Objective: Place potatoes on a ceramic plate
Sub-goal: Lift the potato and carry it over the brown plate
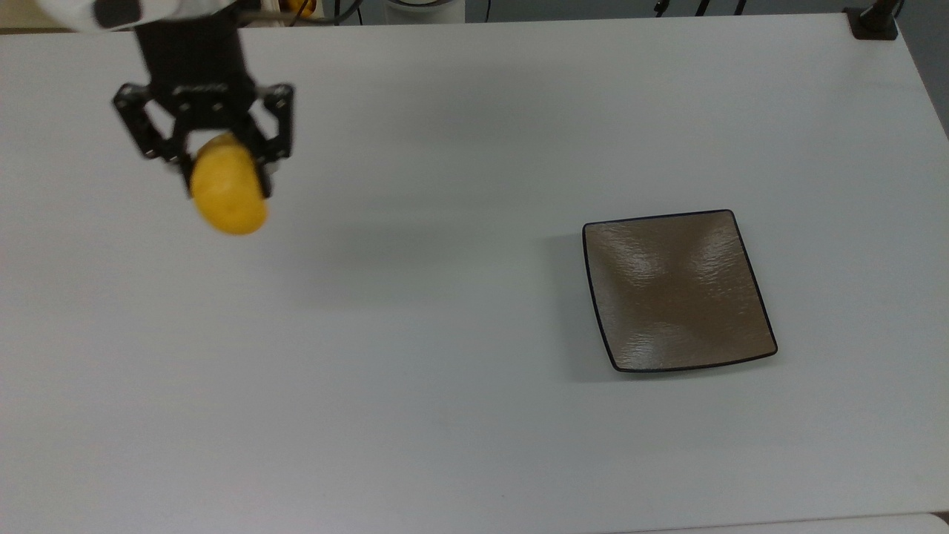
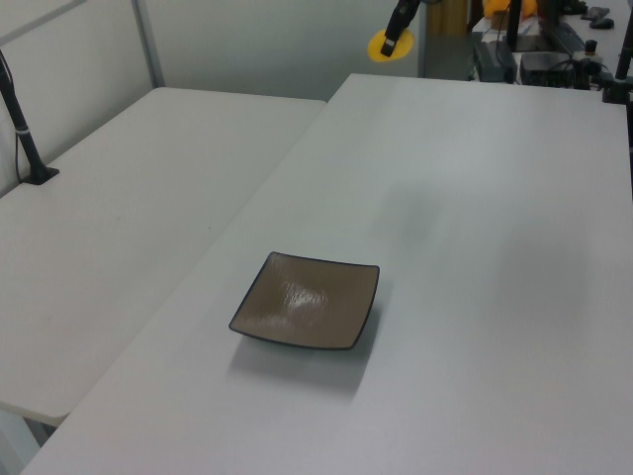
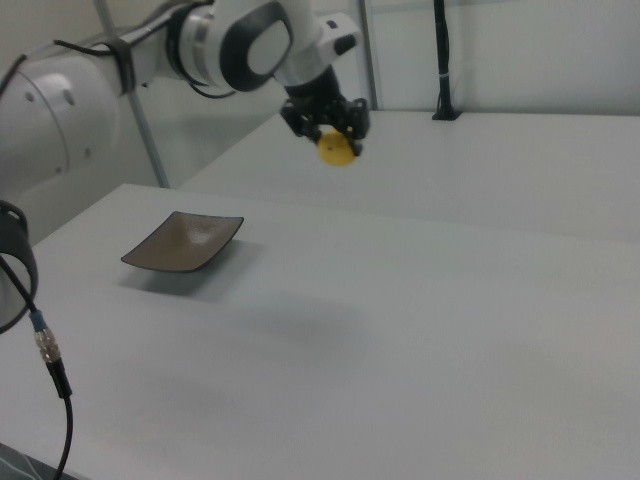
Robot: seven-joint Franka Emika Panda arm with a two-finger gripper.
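A bright yellow potato point(image 1: 228, 194) hangs high above the white table, held between the black fingers of my gripper point(image 1: 222, 178), which is shut on it. It sits at the top view's upper left. The potato point(image 2: 384, 47) shows at the top of the left view, and as a small yellow lump point(image 3: 337, 151) under the gripper point(image 3: 330, 140) in the right view. The square brownish-grey ceramic plate point(image 1: 676, 289) with a dark rim lies flat and bare on the table at the top view's right, far from the gripper. The plate point(image 2: 307, 301) point(image 3: 185, 242) also lies in both side views.
The white table point(image 1: 445, 371) spreads wide between gripper and plate. A black post base point(image 1: 873, 22) stands at the top view's upper right corner. A second white table point(image 2: 129, 198) adjoins on the left view's left. A loose cable point(image 3: 50, 360) hangs at the right view's left edge.
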